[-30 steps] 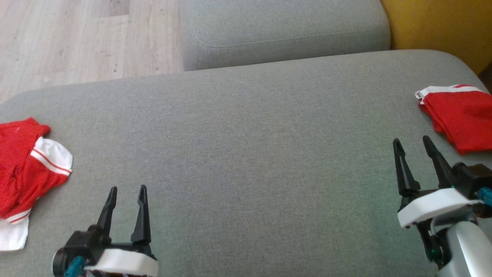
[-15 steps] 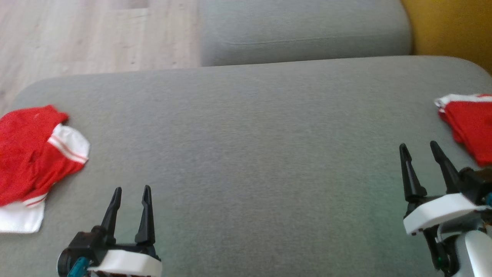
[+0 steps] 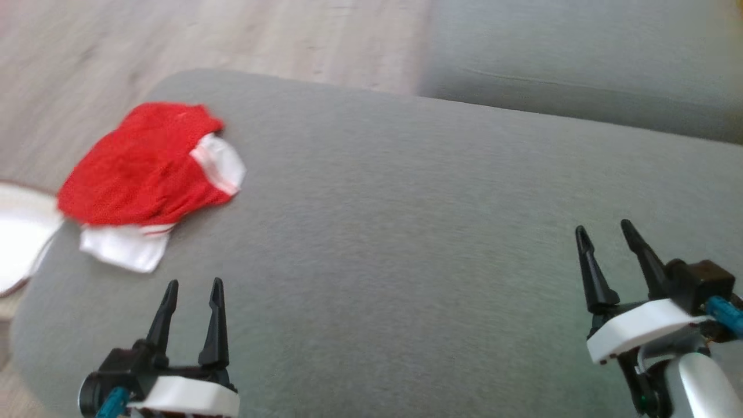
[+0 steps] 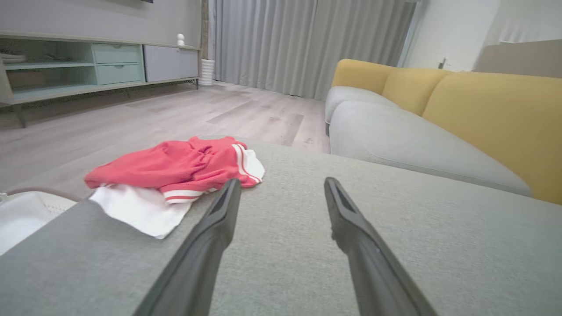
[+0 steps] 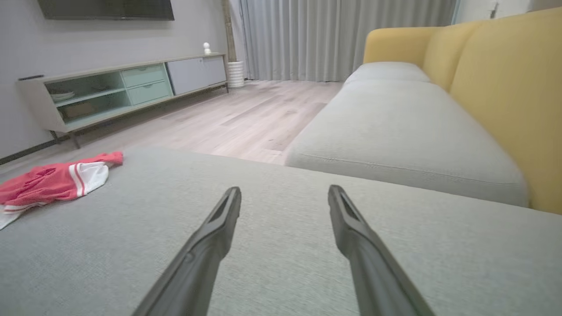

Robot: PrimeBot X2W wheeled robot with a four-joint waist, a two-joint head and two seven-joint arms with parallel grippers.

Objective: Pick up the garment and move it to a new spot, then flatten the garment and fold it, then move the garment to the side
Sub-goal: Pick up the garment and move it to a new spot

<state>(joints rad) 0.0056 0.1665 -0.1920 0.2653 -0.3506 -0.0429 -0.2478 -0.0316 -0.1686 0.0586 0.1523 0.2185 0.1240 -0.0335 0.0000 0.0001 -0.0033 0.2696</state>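
A crumpled red garment point(image 3: 142, 165) with white striped trim lies near the far left corner of the grey sofa cushion point(image 3: 406, 232). It lies ahead and to the left of the fingers in the left wrist view point(image 4: 175, 169) and far off at the left edge in the right wrist view point(image 5: 52, 182). My left gripper point(image 3: 193, 285) hovers open at the lower left, a short way in front of the garment, with nothing between its fingers. My right gripper point(image 3: 603, 229) is open at the lower right over bare cushion, far from the garment.
A white basket point(image 3: 20, 232) sits on the floor just past the cushion's left edge. A second grey seat cushion point(image 3: 580, 64) and yellow backrests point(image 4: 491, 114) lie beyond. Wooden floor point(image 3: 232, 40), a low cabinet point(image 5: 118, 87) and curtains fill the room behind.
The head camera has swung left, so the whole picture shifted right: the crumpled garment now sits further into view and the folded red garment at the right has left the view. Both grippers stay open.
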